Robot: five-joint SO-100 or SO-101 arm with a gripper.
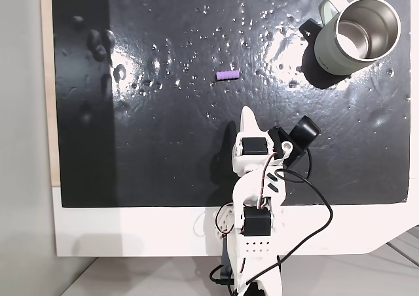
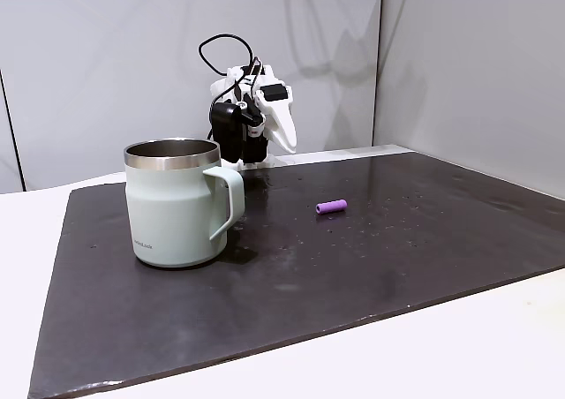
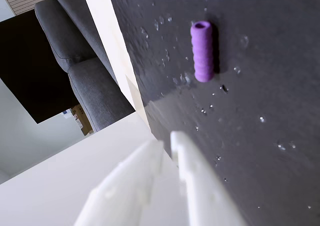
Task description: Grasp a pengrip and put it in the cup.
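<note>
The small purple ribbed pengrip lies on its side on the black mat, apart from everything else. The sage-green cup stands upright at the mat's far right corner in a fixed view, steel interior bare, handle toward the pengrip. My white gripper hovers folded back near the arm's base, short of the pengrip, its fingers pressed together with nothing between them.
The black mat is speckled with water droplets and bubbles. A white table edge borders it near the arm's base. A grey sofa shows beyond the table in the wrist view.
</note>
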